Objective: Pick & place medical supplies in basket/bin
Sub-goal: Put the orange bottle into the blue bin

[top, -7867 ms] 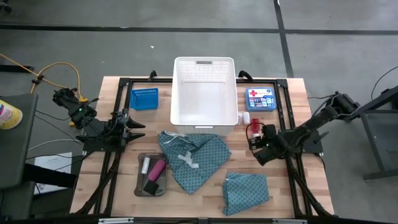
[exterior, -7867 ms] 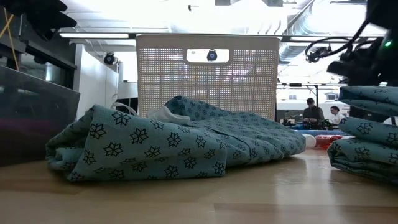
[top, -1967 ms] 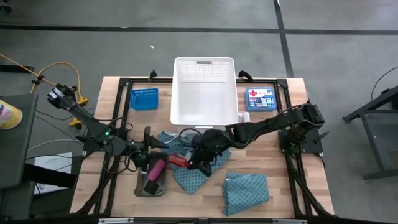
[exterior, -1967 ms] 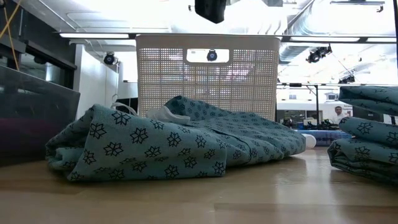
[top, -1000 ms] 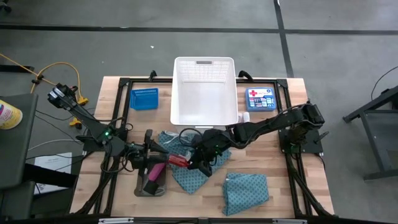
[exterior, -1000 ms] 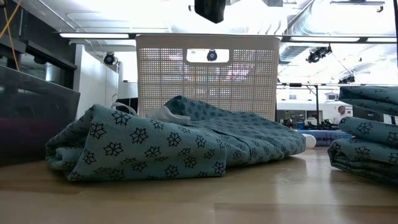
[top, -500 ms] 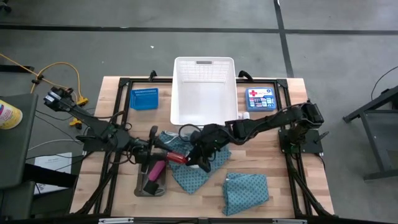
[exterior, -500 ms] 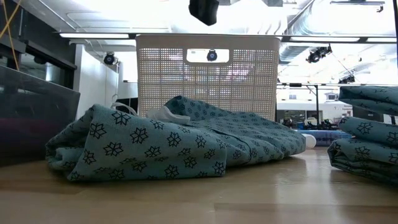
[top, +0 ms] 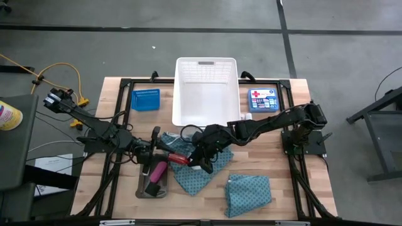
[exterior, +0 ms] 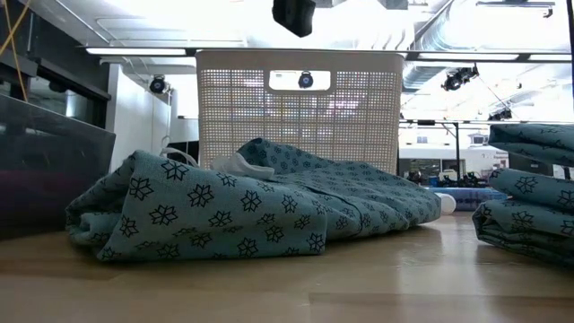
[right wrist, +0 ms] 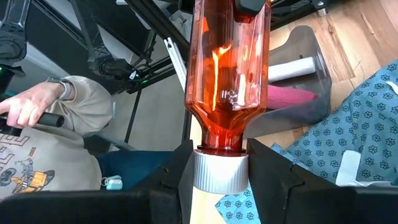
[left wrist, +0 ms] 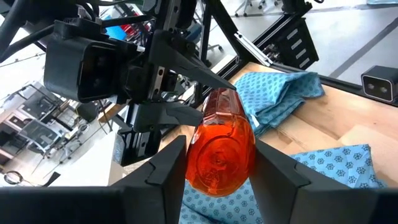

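An orange-red see-through bottle (top: pixel 178 159) with a white cap hangs level in the air between both grippers, over the spread teal dotted cloth (top: pixel 207 164). My left gripper (top: pixel 164 153) is at its base end and my right gripper (top: pixel 193 162) at its cap end. A second, folded teal cloth (top: pixel 249 194) lies near the table's near edge. The grey tray (top: pixel 143 186) holds the pink cylinder (top: pixel 158 170), the white tube (top: pixel 147 167) and the black block (top: pixel 152 188). The white basket (top: pixel 206 119) and the blue mesh basket (top: pixel 145 99) stand at the far side. My left gripper pinches the bottle's base end (left wrist: pixel 219 163) between its two fingers, coming level from the table's left along the bottle. The bottle is lifted clear and lies level. My right gripper pinches the white cap (right wrist: pixel 219 172) at the bottle's neck between its two fingers, coming level from the table's right along the bottle. The body (right wrist: pixel 227 74) stretches away toward the other gripper.
The flat blue box with a red cross (top: pixel 263 99) lies right of the white basket. In the low view the spread cloth (exterior: pixel 242 211) is heaped in front of the basket (exterior: pixel 299 99). A person's hand and sleeve (right wrist: pixel 50 115) show beyond the table.
My left gripper has moved toward the table's right and slightly toward the near edge, reaching the bottle's base end and taking it between its fingers. My right gripper, with the bottle, has moved up and well toward the table's left.
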{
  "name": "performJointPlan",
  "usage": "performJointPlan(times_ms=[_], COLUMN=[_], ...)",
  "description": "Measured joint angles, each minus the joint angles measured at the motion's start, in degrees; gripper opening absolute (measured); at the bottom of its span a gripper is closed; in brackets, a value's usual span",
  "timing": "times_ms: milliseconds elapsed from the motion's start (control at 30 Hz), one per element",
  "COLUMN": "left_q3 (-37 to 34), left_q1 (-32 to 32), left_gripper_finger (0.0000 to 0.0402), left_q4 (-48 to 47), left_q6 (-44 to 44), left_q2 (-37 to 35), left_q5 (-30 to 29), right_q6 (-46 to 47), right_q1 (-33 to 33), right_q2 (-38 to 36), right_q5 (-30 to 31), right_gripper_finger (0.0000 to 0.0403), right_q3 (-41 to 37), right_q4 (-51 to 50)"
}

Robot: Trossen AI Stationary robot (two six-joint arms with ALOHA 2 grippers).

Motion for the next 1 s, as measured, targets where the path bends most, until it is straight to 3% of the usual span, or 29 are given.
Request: performJointPlan(times_ms=[300, 733, 1000], left_q3=[0.00, 0.00, 0.00], left_q1=[0.00, 0.00, -2.20], left_gripper_finger=[0.0141, 0.0141, 0.0140], left_q4=[-0.04, -0.38, -12.65], left_q6=[-0.17, -2.02, -10.07], left_q2=[0.00, -0.06, -6.24], left_q5=[-0.17, -0.61, -6.24], right_q6=[-0.35, 0.03, 0.16], right_q1=[0.02, -0.02, -0.02], right_q2=[0.00, 0.00, 0.00], right_q5=[0.56, 0.54, 0.06], right_gripper_finger=[0.0118, 0.0219, 0.0228], right_q3=[0.00, 0.00, 0.00], right_q4=[-0.06, 0.04, -6.14])
